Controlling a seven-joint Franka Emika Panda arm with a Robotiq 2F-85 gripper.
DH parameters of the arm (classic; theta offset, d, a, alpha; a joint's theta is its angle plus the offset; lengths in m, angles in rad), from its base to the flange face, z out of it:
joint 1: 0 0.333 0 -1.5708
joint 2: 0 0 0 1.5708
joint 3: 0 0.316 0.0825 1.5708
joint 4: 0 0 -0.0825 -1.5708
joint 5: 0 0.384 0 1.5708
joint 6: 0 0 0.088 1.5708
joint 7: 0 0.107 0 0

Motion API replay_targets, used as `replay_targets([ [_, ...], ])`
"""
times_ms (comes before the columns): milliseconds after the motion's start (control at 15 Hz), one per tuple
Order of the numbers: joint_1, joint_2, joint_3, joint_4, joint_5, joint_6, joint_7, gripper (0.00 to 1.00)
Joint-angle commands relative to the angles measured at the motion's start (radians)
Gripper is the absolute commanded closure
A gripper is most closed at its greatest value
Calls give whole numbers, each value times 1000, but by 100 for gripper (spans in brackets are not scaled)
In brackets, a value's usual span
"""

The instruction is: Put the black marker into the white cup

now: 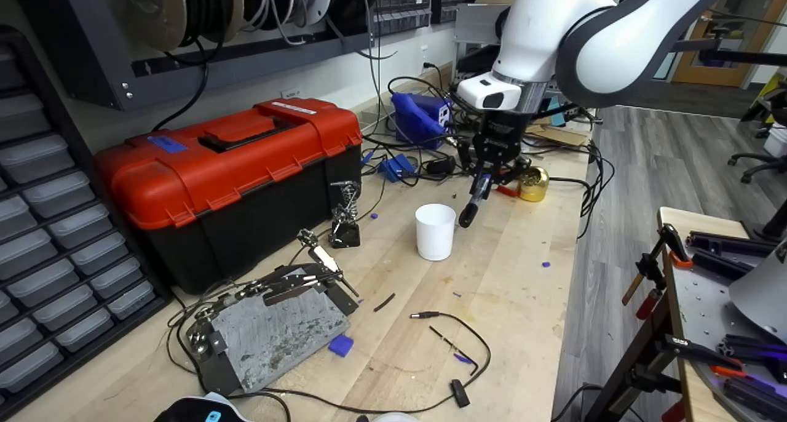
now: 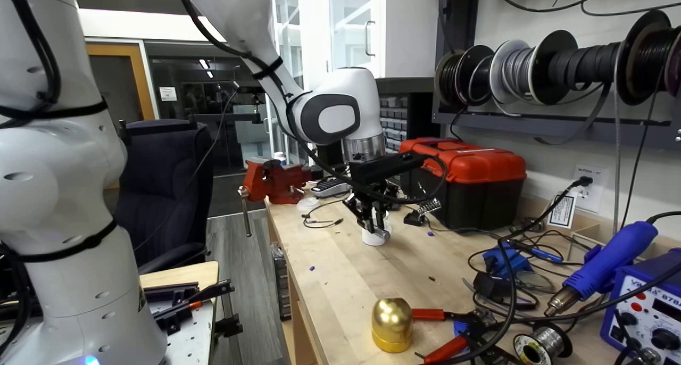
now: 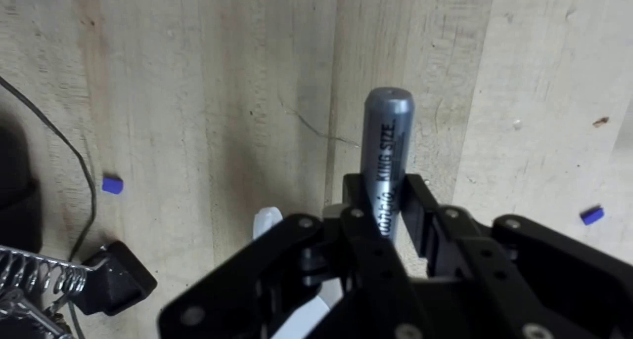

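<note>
The marker (image 1: 469, 214) has a grey body with dark lettering and a black cap end. My gripper (image 1: 486, 175) is shut on it. In the wrist view, the marker's grey end (image 3: 388, 126) sticks out past the fingertips (image 3: 384, 193); its other end is hidden. In an exterior view the marker slants, black end low, just beside the white cup (image 1: 435, 234) and apart from it in the picture. The cup stands upright on the table. In an exterior view, the gripper (image 2: 375, 221) partly covers the cup (image 2: 374, 239). In the wrist view, only white slivers of the cup (image 3: 300, 320) show behind the fingers.
A red and black toolbox (image 1: 233, 163) stands along the wall. A small spring stand (image 1: 345, 219) and a grey plate holder (image 1: 280, 330) stand near the cup. Cables lie on the table (image 1: 504, 299). A gold tip cleaner (image 2: 392, 325) and a blue station (image 2: 646, 306) are also there.
</note>
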Motion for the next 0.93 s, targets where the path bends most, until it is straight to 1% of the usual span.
replay_targets([
  [0, 16, -57, -28, -4, -131, -24, 117, 94],
  [467, 31, -42, -22, 72, -310, -49, 242, 94],
  [867, 60, -31, -8, 115, -400, -73, 283, 94],
])
